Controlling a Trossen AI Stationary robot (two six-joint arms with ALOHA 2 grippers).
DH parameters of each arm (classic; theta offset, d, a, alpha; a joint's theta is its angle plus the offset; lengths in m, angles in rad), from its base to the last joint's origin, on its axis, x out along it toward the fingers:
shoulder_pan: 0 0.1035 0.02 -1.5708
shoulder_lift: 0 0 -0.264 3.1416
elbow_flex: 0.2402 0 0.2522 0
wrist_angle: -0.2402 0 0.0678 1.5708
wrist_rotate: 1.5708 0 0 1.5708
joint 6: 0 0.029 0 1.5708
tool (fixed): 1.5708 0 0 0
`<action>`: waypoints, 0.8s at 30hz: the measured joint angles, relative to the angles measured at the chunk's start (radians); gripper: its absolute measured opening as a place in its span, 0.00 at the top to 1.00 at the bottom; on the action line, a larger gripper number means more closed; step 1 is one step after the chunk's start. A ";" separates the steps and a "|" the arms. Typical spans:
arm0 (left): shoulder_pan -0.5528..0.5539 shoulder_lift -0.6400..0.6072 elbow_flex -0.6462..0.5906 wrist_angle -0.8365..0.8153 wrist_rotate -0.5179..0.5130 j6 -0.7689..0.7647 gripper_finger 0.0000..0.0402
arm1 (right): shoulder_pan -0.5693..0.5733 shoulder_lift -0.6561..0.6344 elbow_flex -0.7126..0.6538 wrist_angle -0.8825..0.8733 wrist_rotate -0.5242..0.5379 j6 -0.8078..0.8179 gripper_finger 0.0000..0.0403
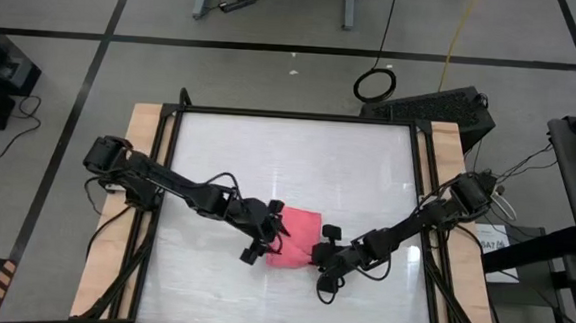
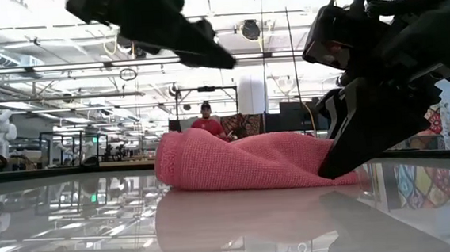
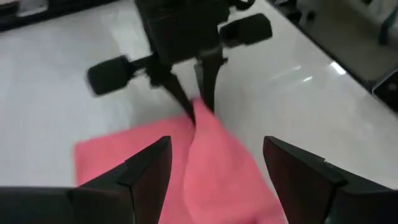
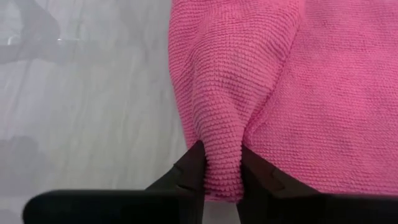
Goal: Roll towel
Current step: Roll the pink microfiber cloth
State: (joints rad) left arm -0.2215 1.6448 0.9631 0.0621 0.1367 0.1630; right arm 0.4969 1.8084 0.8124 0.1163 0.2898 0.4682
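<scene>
So the towel (image 1: 296, 236) is sitting near the middle of the glossy white tabletop (image 1: 288, 162), a bit toward the front edge, with both arms reaching in from either side. The right gripper (image 4: 219, 163) has its fingers pinched together on a raised fold at the towel's edge, and you can see the pink cloth bunched up into a little ridge between them, which looks like the starting lip you'd want for a roll. The left gripper (image 3: 214, 168) is hovering over the opposite side with its fingers spread wide, not touching anything as far as I can tell. My guess is it's coming in to grab the towel while the right one holds the pinched edge still. From table level, the cloth humps up off the surface, flat part resting on the tabletop. Rolling's barely begun, I'd say.
</scene>
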 joint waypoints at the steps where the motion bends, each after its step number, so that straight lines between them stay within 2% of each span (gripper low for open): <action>1: 0.003 0.024 0.002 0.024 0.016 0.000 0.36 | 0.000 0.000 0.000 0.000 0.000 0.000 0.85; 8: 0.019 0.199 -0.002 -0.010 0.193 -0.140 0.36 | 0.000 0.000 0.000 -0.003 0.002 0.033 0.85; 12: 0.004 0.209 -0.002 -0.002 0.294 -0.209 0.36 | 0.001 0.000 0.000 -0.017 0.024 0.079 0.85; 17: -0.030 0.190 -0.001 -0.015 0.266 -0.202 0.36 | 0.001 0.000 0.000 -0.021 0.027 0.099 0.85; 24: -0.079 0.192 0.004 -0.002 0.105 -0.234 0.36 | 0.000 0.000 0.000 -0.026 0.027 0.123 0.85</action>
State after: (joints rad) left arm -0.3001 1.8370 0.9672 0.0601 0.2421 -0.0715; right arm 0.4973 1.8084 0.8127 0.0906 0.3164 0.5907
